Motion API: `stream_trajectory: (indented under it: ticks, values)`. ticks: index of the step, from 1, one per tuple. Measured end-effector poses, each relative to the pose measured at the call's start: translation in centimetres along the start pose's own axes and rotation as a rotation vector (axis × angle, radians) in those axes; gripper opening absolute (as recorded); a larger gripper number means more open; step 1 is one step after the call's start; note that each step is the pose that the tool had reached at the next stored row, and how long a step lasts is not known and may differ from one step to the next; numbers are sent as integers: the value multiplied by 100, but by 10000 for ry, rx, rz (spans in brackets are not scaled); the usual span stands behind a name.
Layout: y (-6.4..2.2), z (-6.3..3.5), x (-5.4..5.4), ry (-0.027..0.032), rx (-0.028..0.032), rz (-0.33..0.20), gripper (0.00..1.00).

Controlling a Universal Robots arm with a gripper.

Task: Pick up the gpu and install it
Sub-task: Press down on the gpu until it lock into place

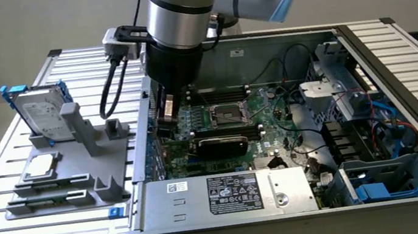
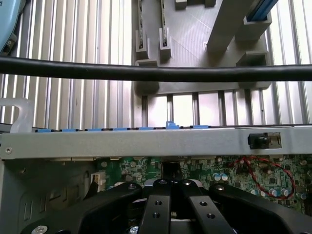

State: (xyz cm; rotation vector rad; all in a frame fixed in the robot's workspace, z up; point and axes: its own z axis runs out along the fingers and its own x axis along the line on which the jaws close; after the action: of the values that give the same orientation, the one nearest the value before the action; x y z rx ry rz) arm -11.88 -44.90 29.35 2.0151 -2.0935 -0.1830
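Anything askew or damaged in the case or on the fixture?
Nothing stands out. The glossy black-shrouded gpu card sits level on the green motherboard, the silver hard drive with blue rails stands upright in the grey fixture, and the claw is shut above the board.

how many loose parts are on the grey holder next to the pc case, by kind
Hard drive with blue rails, standing upright: 1
Square silver CPU chip, lying flat: 1
Thin green memory sticks, in the front slots: 2
Total on the grey holder: 4
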Motion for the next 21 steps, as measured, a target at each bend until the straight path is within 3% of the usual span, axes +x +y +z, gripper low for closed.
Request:
stream_trajectory:
  ticks: [9,21]
  values:
    - [3,-6,-16,-10,-13,36,11]
    - [4,-7,-20,-57,-120,234,11]
